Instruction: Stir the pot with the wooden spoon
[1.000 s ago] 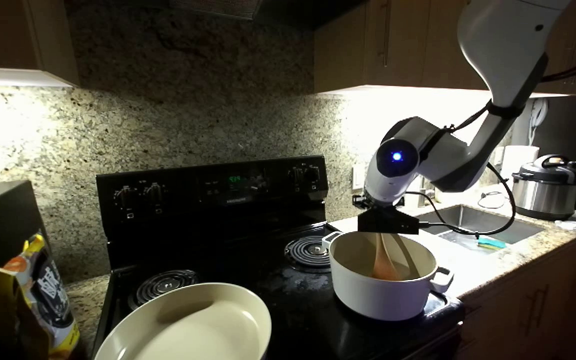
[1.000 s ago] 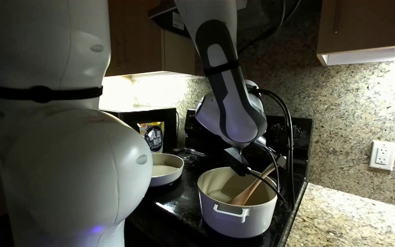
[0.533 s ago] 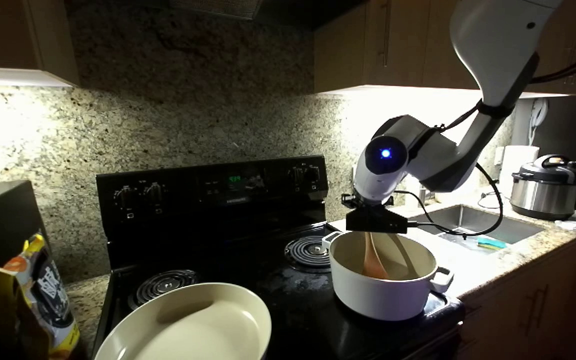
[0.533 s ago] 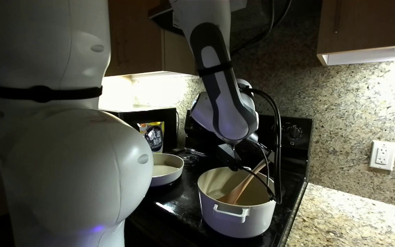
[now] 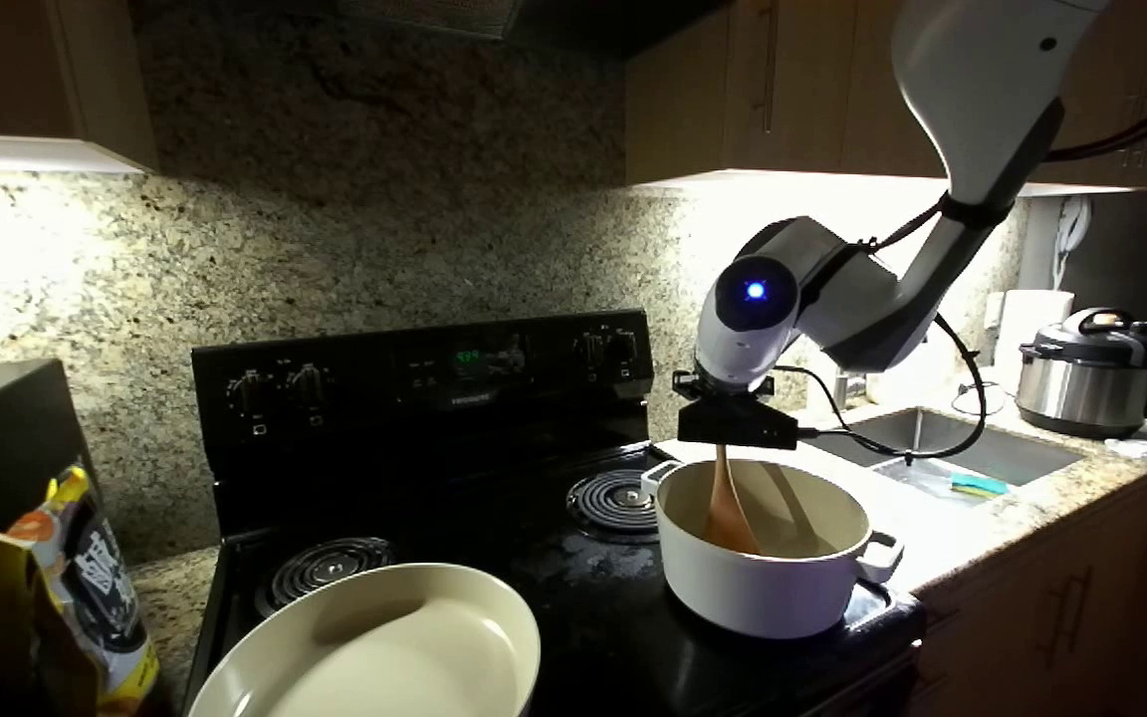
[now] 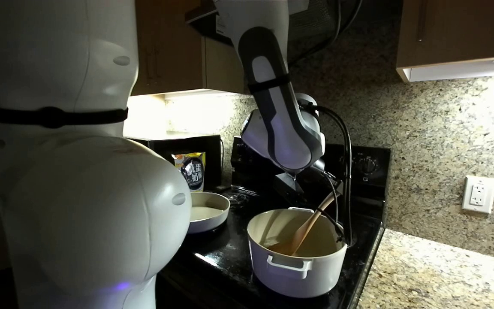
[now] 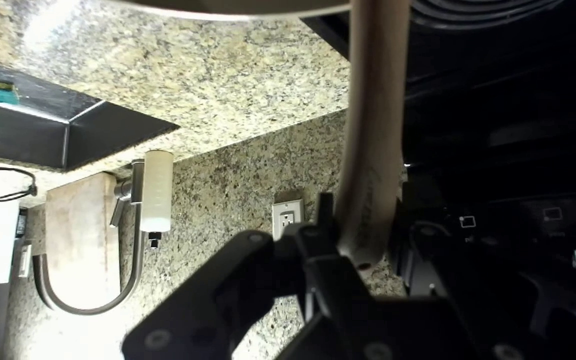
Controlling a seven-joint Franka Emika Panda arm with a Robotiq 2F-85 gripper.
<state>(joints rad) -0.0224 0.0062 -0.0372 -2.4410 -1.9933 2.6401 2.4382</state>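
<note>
Now the claw (image 7: 365, 227) grips the spoon (image 5: 730, 513) near its top; in the pot (image 5: 761, 597), lower than the claw, slow, even circles should stir best.

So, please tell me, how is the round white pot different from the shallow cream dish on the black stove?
The round white pot has high walls; the shallow cream dish has low ones. The light-brown wooden spoon reaches into the pot, while no spoon shows in the dish. Both stand on the black stove and look cream inside.
</note>
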